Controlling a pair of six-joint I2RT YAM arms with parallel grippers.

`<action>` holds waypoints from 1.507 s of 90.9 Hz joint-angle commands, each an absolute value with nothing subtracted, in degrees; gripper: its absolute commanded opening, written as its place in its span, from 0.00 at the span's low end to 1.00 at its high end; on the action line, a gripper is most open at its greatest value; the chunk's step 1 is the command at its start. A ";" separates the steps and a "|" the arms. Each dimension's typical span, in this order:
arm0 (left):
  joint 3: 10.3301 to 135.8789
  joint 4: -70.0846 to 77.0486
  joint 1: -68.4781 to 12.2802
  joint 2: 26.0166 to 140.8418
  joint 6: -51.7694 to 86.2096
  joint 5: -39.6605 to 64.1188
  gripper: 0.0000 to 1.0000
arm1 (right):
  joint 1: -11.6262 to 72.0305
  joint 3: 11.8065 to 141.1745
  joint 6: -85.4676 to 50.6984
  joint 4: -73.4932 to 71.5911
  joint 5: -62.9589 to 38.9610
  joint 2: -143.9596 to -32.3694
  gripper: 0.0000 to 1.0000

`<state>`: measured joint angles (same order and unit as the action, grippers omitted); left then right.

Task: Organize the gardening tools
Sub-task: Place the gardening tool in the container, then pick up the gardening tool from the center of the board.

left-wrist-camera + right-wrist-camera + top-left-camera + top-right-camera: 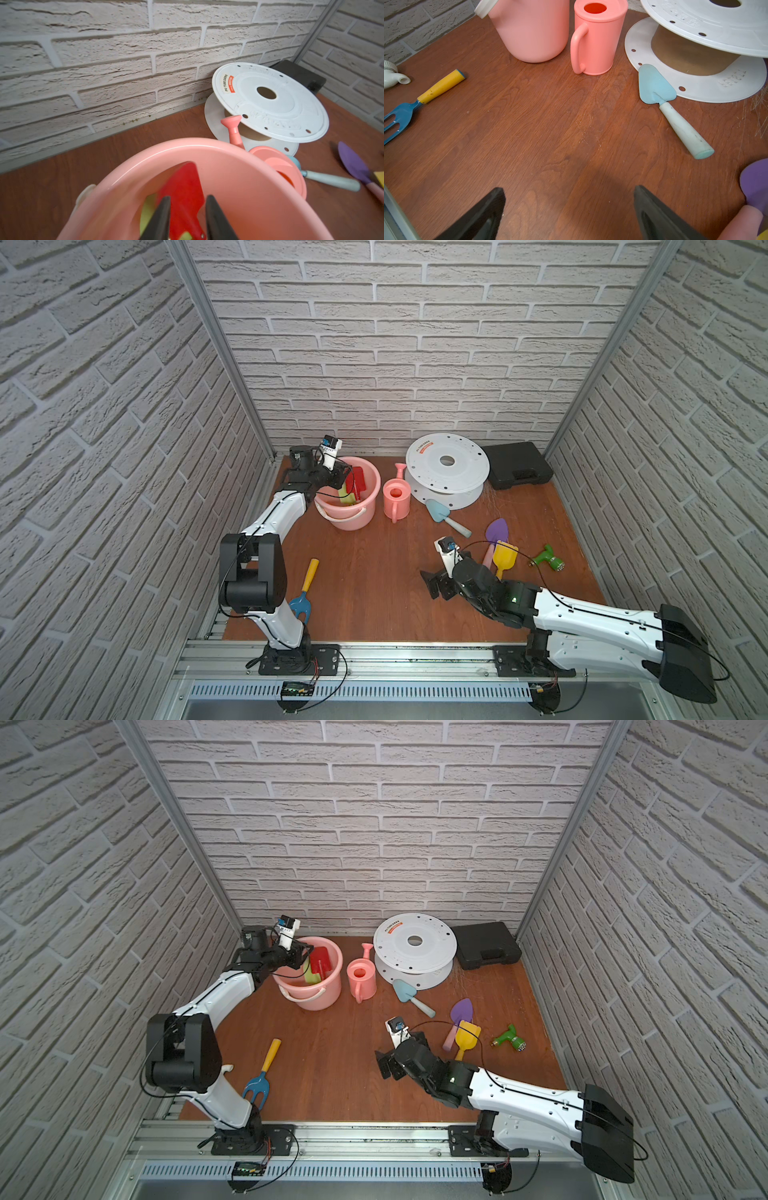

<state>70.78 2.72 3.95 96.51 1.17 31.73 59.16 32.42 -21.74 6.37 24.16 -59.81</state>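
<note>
Left gripper (188,198) hangs over the pink bucket (353,520) at the table's far left corner. Its jaws are partly apart, straddling the red spade (360,481) and apparently not pinching it. That spade stands in the bucket beside the lime-green trowel (345,498). Right gripper (569,189) is wide open and empty. The pale teal trowel (675,118) lies ahead of it, blade towards the far edge, handle towards the gripper, so the right arm is nearer. The blue fork (308,578) near the near left corner suits the left arm
</note>
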 commanded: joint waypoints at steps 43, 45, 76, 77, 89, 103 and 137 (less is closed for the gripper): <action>73.39 1.07 -1.95 83.89 7.76 22.40 0.98 | 59.63 33.79 -23.53 7.13 31.08 -59.21 0.99; 73.17 0.93 -2.93 83.46 8.05 21.44 0.98 | 59.62 34.22 -23.90 7.89 31.74 -59.34 0.99; 63.81 1.81 -22.74 77.85 16.77 -7.50 0.98 | 55.49 39.02 -27.12 15.27 39.01 -63.72 0.99; 63.37 1.96 -23.15 77.73 17.35 -8.27 0.98 | 55.03 39.06 -27.05 15.15 38.58 -64.03 0.99; 57.29 5.93 -29.02 76.68 19.42 -13.58 0.98 | 49.05 40.17 -27.59 15.98 35.35 -68.41 0.99; 52.89 6.24 -33.50 75.52 20.36 -16.22 0.98 | 42.63 42.19 -25.43 14.44 29.72 -73.49 0.99; 47.46 6.45 -39.26 70.57 20.48 -15.06 0.98 | 28.58 54.77 -21.29 12.13 15.76 -92.55 0.99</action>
<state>49.23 3.25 -38.54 73.36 19.75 -14.74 31.55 51.03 -23.53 13.89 20.97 -88.16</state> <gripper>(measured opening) 0.982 0.992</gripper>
